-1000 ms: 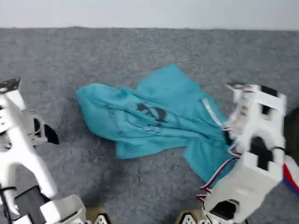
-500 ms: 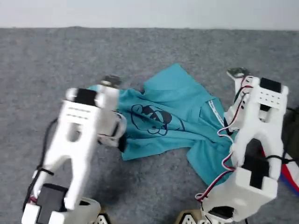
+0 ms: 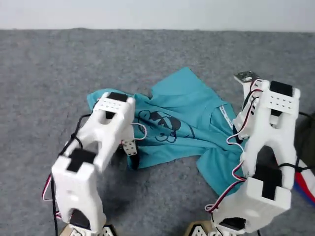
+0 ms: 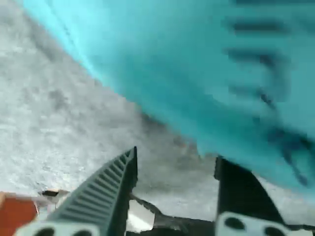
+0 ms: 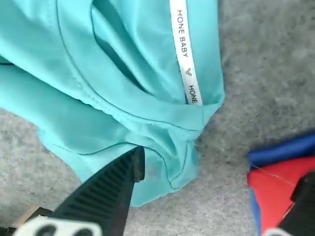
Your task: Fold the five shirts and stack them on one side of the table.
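Note:
A crumpled teal shirt [image 3: 172, 123] with a dark print lies in the middle of the grey table [image 3: 49, 73]. My left gripper [image 4: 174, 164] is open low over the table, its fingertips at the shirt's near left hem [image 4: 197, 73]; from above it [image 3: 131, 149] sits by that hem. My right gripper [image 5: 216, 182] is open above the shirt's collar end [image 5: 147, 98], where a white label tape [image 5: 184, 54] runs along the neckline. One black finger [image 5: 106, 189] hangs over the teal fabric. The right arm [image 3: 268, 128] covers the shirt's right part.
A red and blue garment [image 5: 280, 172] lies just beside the teal collar, at the table's right edge [image 3: 306, 187]. Bare grey table stretches behind and to the left of the shirt. Both arm bases stand at the near edge.
My left arm has swung in from the table's left edge to the shirt's near left hem. The right arm has shifted slightly back. The shirt has flattened a little.

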Available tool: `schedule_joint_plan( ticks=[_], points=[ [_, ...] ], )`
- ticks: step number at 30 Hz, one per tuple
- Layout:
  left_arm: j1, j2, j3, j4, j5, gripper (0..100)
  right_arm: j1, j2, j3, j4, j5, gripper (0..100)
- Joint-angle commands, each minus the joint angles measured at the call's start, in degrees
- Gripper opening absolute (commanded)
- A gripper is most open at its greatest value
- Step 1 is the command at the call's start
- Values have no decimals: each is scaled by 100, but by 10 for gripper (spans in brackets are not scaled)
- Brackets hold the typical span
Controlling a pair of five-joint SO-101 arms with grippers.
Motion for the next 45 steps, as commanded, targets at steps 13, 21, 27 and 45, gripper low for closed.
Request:
schedule_joint_plan(
  ticks=[13,21,27,45],
  points=[
    [615,862,-1411,255,114,242,-48,-338,-281,215,-35,450],
    [914,923,-2167,-18,114,242,-40,-338,-281,295,-53,450],
    [1292,1301,-2185,-185,97,164,-40,-347,-299,462,-44,450],
    [492,2022,-2571,246,105,12,-40,-338,-281,532,-26,450]
  ],
)
